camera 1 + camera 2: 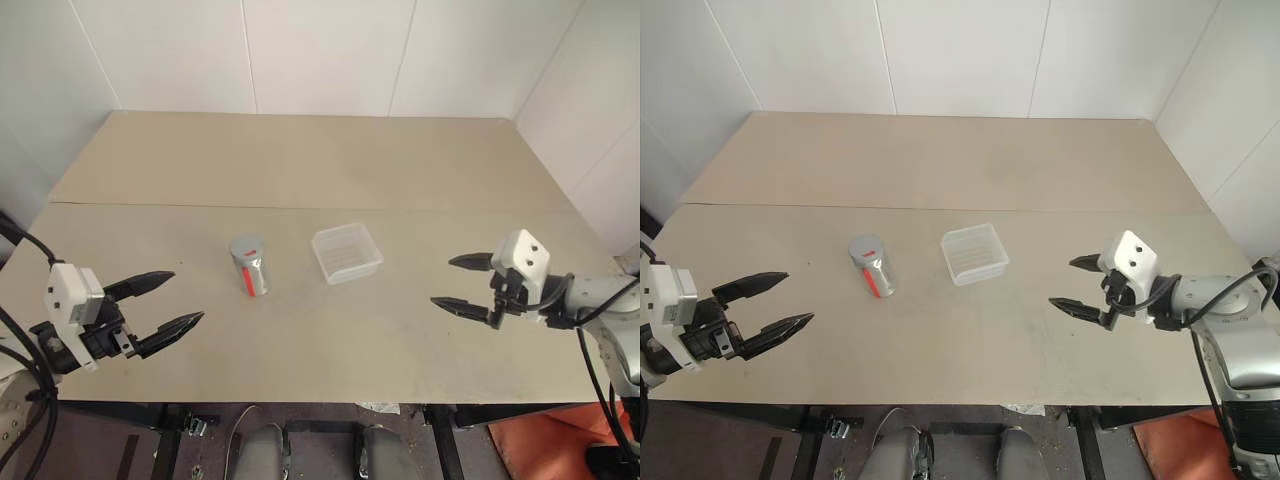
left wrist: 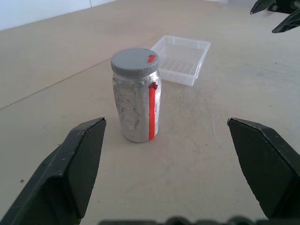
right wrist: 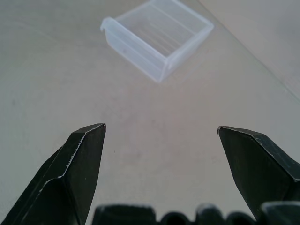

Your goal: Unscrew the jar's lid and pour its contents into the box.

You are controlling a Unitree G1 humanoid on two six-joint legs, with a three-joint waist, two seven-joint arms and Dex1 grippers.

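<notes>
— Where do you stand?

— Nothing is started. Your left gripper (image 1: 172,299) and right gripper (image 1: 462,284) both gape wide, empty. The jar (image 1: 249,266) stands upright ahead of your left fingers, lid (image 2: 135,62) on; the box (image 1: 347,252) lies just beyond it, ahead of your right.

— Next?

— Probably clamp the jar, then twist the lid. The beige table (image 1: 300,160) is bare otherwise, with white walls behind.

Beige two-panel table (image 1: 300,160) with a seam across it, boxed in by white panelled walls (image 1: 320,50), dark floor (image 1: 320,440) below its front edge.
</notes>
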